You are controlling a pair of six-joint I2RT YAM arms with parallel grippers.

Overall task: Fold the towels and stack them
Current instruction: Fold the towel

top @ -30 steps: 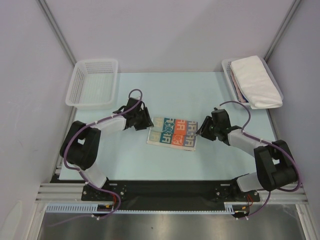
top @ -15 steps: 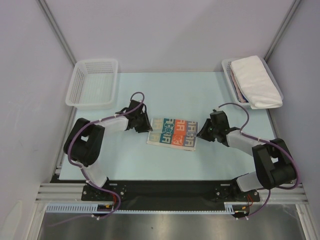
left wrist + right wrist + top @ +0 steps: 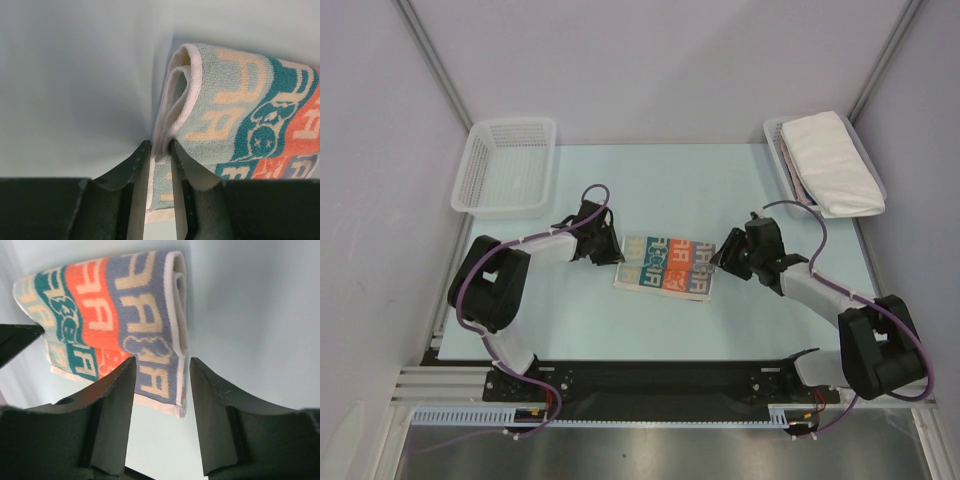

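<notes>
The folded cream towel with colourful "RABBIT" lettering (image 3: pixel 665 267) lies flat at the table's middle. My left gripper (image 3: pixel 611 251) is at its left end. In the left wrist view the jaws (image 3: pixel 161 145) are pinched on the white folded edge layers of the towel (image 3: pixel 240 110). My right gripper (image 3: pixel 724 258) is at the towel's right end. In the right wrist view it (image 3: pixel 162 361) is open, its jaws straddling the near right corner of the towel (image 3: pixel 100 305) without touching it. A plain white towel (image 3: pixel 831 162) lies folded in the right basket over a pinkish one (image 3: pixel 801 190).
A white mesh basket (image 3: pixel 507 166) stands at the back left with nothing in it. The right basket (image 3: pixel 775 135) stands at the back right. The pale green table top (image 3: pixel 700 185) ends at grey walls on both sides and at the back.
My left gripper has closed on the towel's left edge. My right arm has risen a little, its gripper staying at the towel's right end.
</notes>
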